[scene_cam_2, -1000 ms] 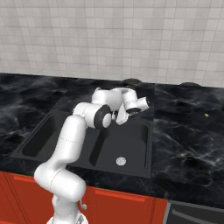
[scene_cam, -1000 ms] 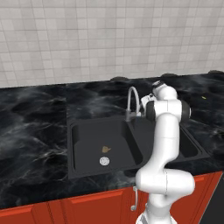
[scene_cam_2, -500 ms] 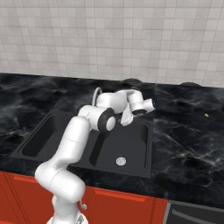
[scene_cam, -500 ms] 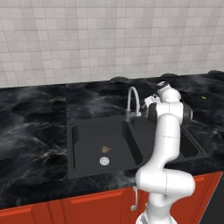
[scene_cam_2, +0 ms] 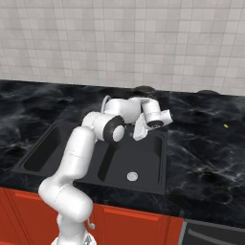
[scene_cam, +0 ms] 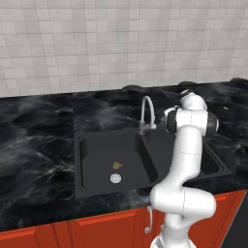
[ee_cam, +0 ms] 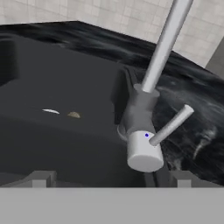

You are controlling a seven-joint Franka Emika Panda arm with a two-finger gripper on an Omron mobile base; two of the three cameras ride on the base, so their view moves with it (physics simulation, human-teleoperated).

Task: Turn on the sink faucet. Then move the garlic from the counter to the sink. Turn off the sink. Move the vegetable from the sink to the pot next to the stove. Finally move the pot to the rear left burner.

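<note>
The sink faucet (ee_cam: 141, 111) stands close in front of my open gripper (ee_cam: 111, 179), its side lever (ee_cam: 171, 125) angling up to the right. Both light grey finger tips (ee_cam: 41, 178) sit low and wide apart, touching nothing. Beyond the tap, the tan garlic (ee_cam: 74, 115) lies on the floor of the sink's far basin beside the silver drain (ee_cam: 50, 111). From the left base view the garlic (scene_cam: 116, 165) rests just above the drain (scene_cam: 115, 178) in the left bowl of the sink (scene_cam: 97, 140), and the faucet (scene_cam: 147, 110) arches behind the divider. My hand (scene_cam_2: 157, 117) hovers over the right bowl.
Black marble counter (scene_cam: 38, 145) surrounds the sink, with red cabinet fronts (scene_cam_2: 143, 222) below. A tiny yellow speck (scene_cam_2: 226, 126) lies on the counter to the right. Dark round shapes (scene_cam_2: 143, 88) sit along the tiled back wall. My own arm (scene_cam: 186, 155) crosses the right bowl.
My hand has drifted a little to the right, away from the faucet. The jaws have stayed open and the garlic has not moved.
</note>
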